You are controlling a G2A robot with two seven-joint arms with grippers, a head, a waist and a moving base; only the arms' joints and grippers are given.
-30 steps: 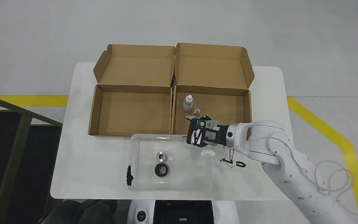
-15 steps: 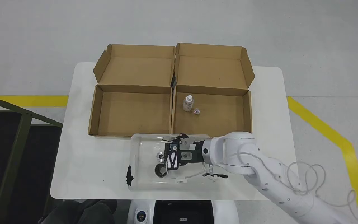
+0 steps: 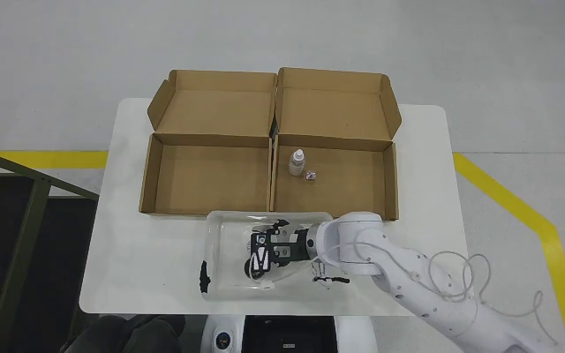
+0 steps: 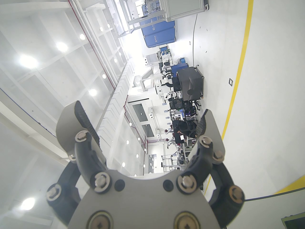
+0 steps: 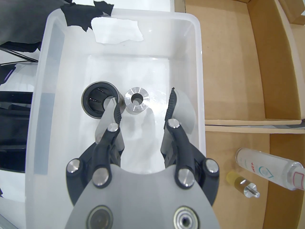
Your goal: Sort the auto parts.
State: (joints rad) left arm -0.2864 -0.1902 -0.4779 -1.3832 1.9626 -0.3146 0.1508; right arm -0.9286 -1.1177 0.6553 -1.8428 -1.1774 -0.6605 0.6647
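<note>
Silver bushing in clear bin at 6 o'clock on the table | right hand part open, empty, above it | we centre on bushing, keeping off the black bearing just beside it.

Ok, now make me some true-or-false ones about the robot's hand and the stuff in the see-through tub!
1. The right gripper is open over the clear bin. True.
2. The silver part sits in a cardboard box. False: it is in the clear bin, next to the black ring.
3. The bottle lies in a cardboard box. True.
4. The right gripper is squeezing the black ring. False: its jaws are apart and hold nothing.
</note>
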